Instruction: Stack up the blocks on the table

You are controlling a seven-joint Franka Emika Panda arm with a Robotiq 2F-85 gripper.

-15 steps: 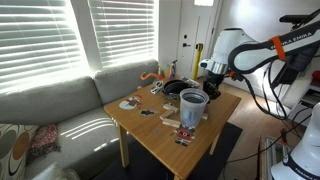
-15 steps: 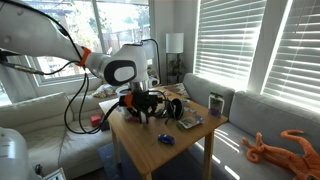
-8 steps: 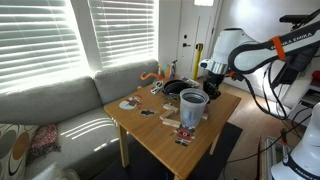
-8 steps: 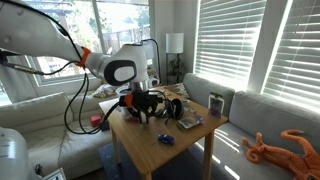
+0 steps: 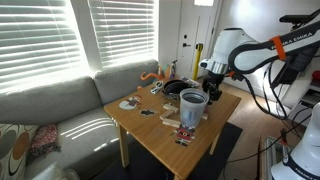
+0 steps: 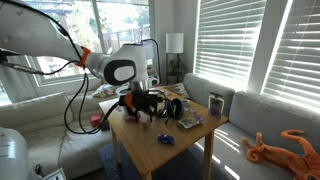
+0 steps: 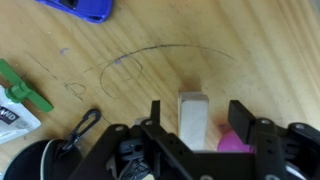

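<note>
In the wrist view a pale wooden block stands on the table between my gripper's two black fingers. There is a gap on each side of it, so the gripper is open and holds nothing. A rounded pink thing lies right beside the pale block, partly hidden behind one finger. In both exterior views the gripper hangs low over the far part of the table. The block and the pink thing are hard to make out there.
A blue object, a green-and-white packet and a black thing with a stiff loop lie near the block. A grey cup stands mid-table among clutter. A grey sofa borders the table, with an orange toy on it.
The arm stays in the same place over the table in both exterior views. No jaw movement can be made out at that distance.
</note>
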